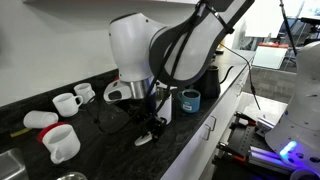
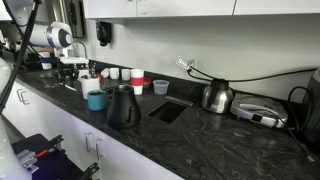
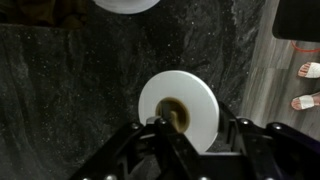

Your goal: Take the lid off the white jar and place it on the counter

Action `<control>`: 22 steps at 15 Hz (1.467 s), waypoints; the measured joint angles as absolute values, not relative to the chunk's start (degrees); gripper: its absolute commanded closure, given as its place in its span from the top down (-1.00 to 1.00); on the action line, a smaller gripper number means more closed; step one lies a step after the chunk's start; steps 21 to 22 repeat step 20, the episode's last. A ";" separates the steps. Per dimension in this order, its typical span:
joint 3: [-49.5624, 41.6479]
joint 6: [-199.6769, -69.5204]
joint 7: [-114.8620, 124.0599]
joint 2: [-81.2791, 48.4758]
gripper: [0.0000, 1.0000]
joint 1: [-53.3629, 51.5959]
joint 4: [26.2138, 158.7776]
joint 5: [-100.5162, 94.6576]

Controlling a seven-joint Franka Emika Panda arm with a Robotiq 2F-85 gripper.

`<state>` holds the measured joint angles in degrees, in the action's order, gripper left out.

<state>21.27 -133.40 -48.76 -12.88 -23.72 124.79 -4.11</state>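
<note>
The lid [image 3: 190,95] is a white disc with a brownish knob in its middle. It is held over the black speckled counter [image 3: 60,90], seen from straight above in the wrist view. My gripper [image 3: 200,125] is closed on it, with one finger on each side of the lid's near half, the left one close to the knob. In an exterior view the gripper [image 1: 150,127] hangs low with the lid [image 1: 145,138] at the counter's front. The white jar [image 1: 165,106] stands just behind it, partly hidden. A white round rim [image 3: 127,4], probably the jar, shows at the top of the wrist view.
A blue cup [image 1: 190,100] stands beside the jar. White mugs [image 1: 67,102] and a white pitcher [image 1: 62,142] are on the other side. A black jug [image 2: 123,105], the sunken sink [image 2: 170,108], a kettle [image 2: 215,95] and red-banded cups [image 2: 136,76] stand further along the counter.
</note>
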 measured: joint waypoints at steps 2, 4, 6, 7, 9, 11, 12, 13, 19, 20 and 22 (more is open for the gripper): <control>21.60 -133.37 -47.34 -12.88 0.69 -23.70 124.55 -3.94; 21.91 -133.33 -46.13 -12.88 0.96 -23.69 124.46 -3.92; 22.11 -133.29 -45.28 -12.88 1.00 -23.68 124.46 -3.92; 22.14 -133.28 -45.02 -12.88 1.00 -23.66 124.46 -3.89; 22.22 -133.28 -44.88 -12.83 1.00 -23.50 124.41 -3.22; 22.34 -133.27 -44.90 -12.61 1.00 -23.30 124.32 -2.31; 22.34 -133.26 -44.90 -12.66 1.00 -23.31 124.35 -2.34; 22.35 -133.27 -44.90 -12.73 1.00 -23.31 124.35 -2.34; 22.36 -133.27 -44.90 -12.77 1.00 -23.31 124.35 -2.34; 22.36 -133.27 -44.90 -12.77 1.00 -23.31 124.35 -2.34; 22.36 -133.27 -44.90 -12.77 1.00 -23.31 124.35 -2.34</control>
